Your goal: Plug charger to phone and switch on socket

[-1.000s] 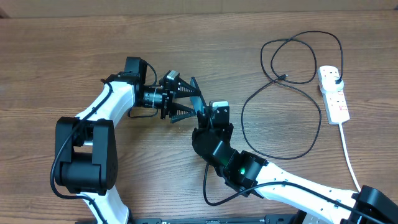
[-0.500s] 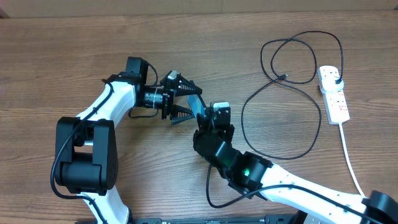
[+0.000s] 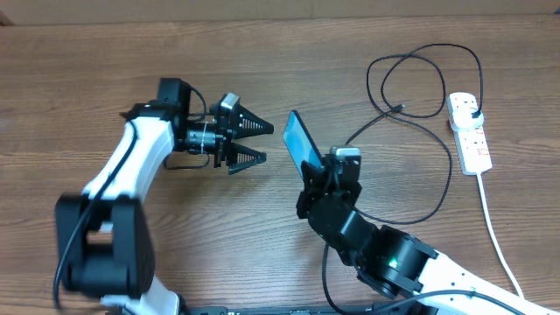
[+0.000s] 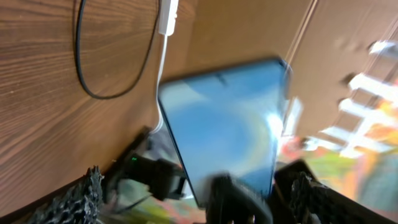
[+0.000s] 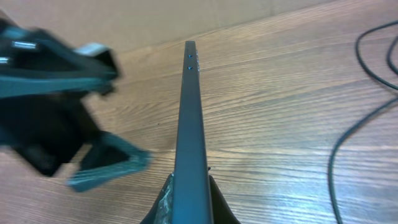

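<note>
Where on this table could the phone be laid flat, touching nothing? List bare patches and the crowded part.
Bare table: the far-left corner beyond the left arm; the near strip between it and the right arm. Crowded: the right side, where the charger loops beside the socket and its white cord.

My overhead feed shows a brown wooden table [image 3: 79, 79], its grain running side to side across nearly the whole view. A tan board [image 3: 262, 7] lines its far edge. On my left wrist feed a tan panel [image 4: 249, 31] rises beyond the wood. Blurred bright shapes [image 4: 373, 99], white, orange and green, sit at the right edge.
</note>
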Controlling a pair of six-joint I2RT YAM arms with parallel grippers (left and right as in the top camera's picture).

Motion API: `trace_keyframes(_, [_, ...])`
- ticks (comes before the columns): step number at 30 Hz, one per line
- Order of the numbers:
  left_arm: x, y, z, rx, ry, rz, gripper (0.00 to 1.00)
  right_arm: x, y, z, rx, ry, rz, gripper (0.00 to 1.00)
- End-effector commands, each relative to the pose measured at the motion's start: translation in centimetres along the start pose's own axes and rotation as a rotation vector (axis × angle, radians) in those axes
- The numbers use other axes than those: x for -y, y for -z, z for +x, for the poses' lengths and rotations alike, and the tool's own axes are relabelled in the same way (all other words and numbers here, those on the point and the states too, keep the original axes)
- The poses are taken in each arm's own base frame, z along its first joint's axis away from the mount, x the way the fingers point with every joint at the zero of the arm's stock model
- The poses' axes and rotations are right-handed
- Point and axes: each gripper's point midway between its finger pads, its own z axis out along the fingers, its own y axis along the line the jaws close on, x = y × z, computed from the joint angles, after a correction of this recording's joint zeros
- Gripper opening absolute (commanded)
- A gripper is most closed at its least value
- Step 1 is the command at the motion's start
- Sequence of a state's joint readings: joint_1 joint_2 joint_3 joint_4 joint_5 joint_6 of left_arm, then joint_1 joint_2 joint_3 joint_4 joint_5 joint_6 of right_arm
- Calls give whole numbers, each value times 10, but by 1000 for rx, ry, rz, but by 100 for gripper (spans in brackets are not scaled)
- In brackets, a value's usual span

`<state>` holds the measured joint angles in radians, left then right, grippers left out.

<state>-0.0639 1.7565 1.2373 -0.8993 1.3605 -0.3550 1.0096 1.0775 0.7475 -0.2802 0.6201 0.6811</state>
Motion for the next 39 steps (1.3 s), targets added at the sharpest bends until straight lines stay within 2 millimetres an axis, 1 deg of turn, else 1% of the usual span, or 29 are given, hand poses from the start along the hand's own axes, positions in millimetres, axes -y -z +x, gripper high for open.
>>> trace_keyframes(1, [39, 15, 24, 70, -290, -76, 100, 3, 14, -22, 66, -113, 9, 4])
trace_keyframes(3, [55, 23, 39, 92, -369, -75, 100, 6, 17, -24, 68, -155, 13, 4])
trace_keyframes(5, [72, 36, 58, 137, -461, -87, 100, 8, 22, -27, 75, -217, 6, 4])
trace_keyframes(7, [77, 46, 68, 187, -488, -131, 100, 9, 26, -29, 78, -277, 0, 4])
trace_keyframes(9, [76, 62, 82, 259, -530, -217, 99, 11, 29, -30, 77, -366, -4, 4])
trace_keyframes(11, [73, 73, 94, 306, -548, -281, 98, 13, 30, -29, 69, -450, -3, 4])
trace_keyframes(15, [74, 89, 119, 367, -601, -327, 98, 18, 28, -19, 48, -623, 16, 4])
trace_keyframes(18, [72, 99, 130, 421, -613, -345, 97, 20, 25, -10, 27, -745, 20, 4])
trace_keyframes(20, [68, 104, 134, 452, -622, -354, 96, 17, 23, -7, 11, -784, 15, 4])
trace_keyframes(23, [54, 109, 137, 493, -609, -360, 96, 11, 21, -4, -16, -819, -4, 4])
trace_keyframes(26, [40, 107, 138, 510, -595, -298, 96, 4, 19, -4, -31, -829, -27, 4])
trace_keyframes(29, [28, 105, 132, 524, -577, -154, 99, -2, 17, -1, -50, -835, -46, 4])
trace_keyframes(32, [22, 103, 123, 514, -563, 36, 100, -7, 13, 2, -72, -853, -55, 4])
trace_keyframes(34, [11, 102, 113, 495, -467, 118, 100, -8, 10, 5, -74, -849, -49, 4])
trace_keyframes(36, [-6, 103, 101, 480, -322, 155, 100, -10, 6, 8, -80, -847, -49, 4])
trace_keyframes(39, [-26, 103, 87, 457, -126, 201, 100, -21, 0, 12, -107, -855, -76, 4])
